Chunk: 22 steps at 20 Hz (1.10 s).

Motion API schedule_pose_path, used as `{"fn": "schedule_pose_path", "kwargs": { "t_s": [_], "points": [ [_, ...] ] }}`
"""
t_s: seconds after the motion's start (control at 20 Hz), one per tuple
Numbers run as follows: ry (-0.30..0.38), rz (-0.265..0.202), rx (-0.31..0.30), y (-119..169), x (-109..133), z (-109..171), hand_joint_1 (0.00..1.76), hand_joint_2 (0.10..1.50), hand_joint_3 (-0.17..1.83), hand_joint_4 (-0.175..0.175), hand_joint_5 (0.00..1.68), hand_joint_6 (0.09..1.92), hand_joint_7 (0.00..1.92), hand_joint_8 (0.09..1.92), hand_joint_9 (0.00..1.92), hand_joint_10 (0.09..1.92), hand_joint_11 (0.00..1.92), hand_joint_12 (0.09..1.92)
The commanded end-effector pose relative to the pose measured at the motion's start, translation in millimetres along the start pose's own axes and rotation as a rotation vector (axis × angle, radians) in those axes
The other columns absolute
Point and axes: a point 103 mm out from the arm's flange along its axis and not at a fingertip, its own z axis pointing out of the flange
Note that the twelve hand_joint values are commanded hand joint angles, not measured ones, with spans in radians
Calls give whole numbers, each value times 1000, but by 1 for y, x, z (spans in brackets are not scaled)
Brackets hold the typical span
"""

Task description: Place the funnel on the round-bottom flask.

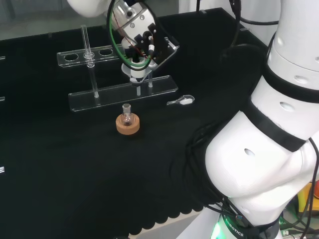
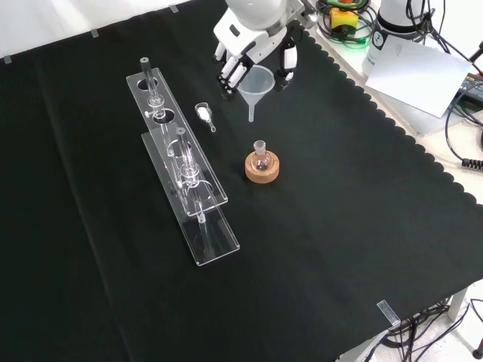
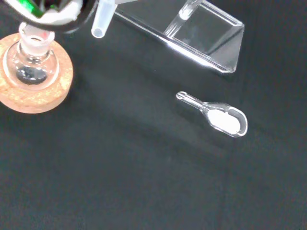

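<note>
Your hand (image 2: 253,45) has its fingers curled round the rim of the funnel (image 2: 256,81), holding it upright in the air with its stem pointing down, above and a little beyond the round-bottom flask (image 2: 261,158) as the front view shows it. The flask sits in its cork ring (image 2: 262,170). Bring the stem tip (image 3: 99,32) directly over the flask's narrow neck (image 3: 33,33), judging alignment from the head and front views together, then lower straight down and let go only once the stem is seated.

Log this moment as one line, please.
hand: shut on funnel | funnel: in the air, stem down, not yet over flask | flask: upright on cork ring
</note>
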Motion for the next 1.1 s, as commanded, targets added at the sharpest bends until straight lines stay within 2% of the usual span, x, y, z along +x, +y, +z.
{"fn": "schedule_pose_path", "kwargs": {
  "t_s": [0.05,0.55,1.1],
  "points": [
    [-11,-14,0,10,28,6,923,736,702,72,830,784,817,620,1174,328,833,1102],
    [-20,-35,10,17,40,2,925,736,704,68,831,785,819,619,1179,322,841,1093],
    [-19,-39,12,14,39,2,926,737,706,67,831,786,819,618,1184,315,846,1088]
  ]
}}
